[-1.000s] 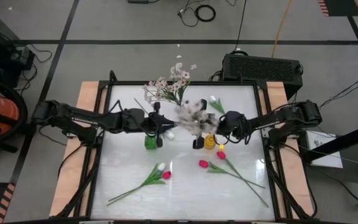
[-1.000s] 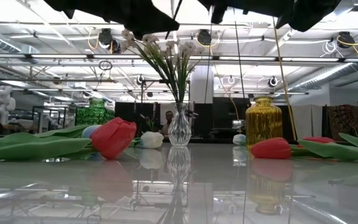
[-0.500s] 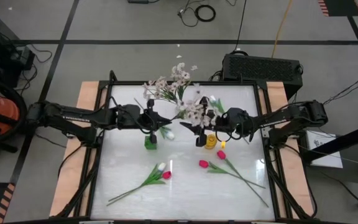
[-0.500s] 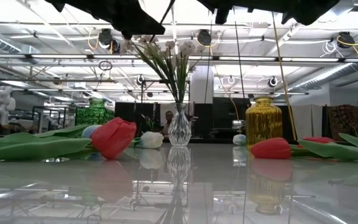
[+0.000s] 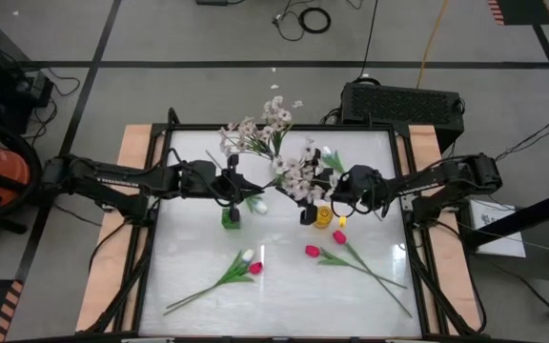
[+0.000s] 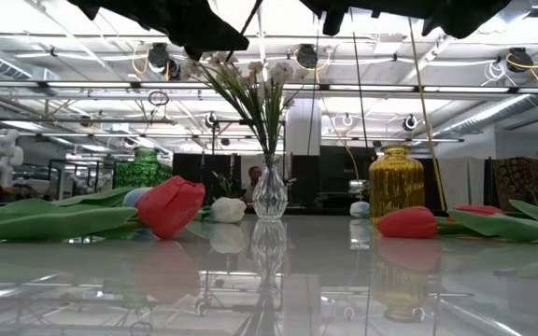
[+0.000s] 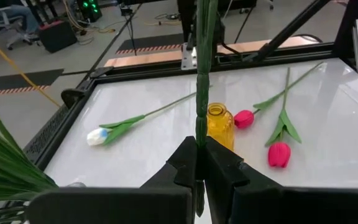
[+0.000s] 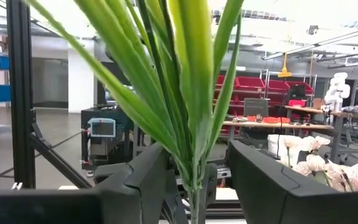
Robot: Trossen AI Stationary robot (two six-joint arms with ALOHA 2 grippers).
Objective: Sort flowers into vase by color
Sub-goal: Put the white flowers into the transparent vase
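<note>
R jaws now wider round spray; L arm level.

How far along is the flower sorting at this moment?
Done: one spray of pale blossoms stands in the clear glass vase, with the right gripper open around the stems of another, held up. In hand: the left gripper is shut on a green stem. Left: pink tulips and a white tulip lie loose; the gold vase shows no flowers.
</note>
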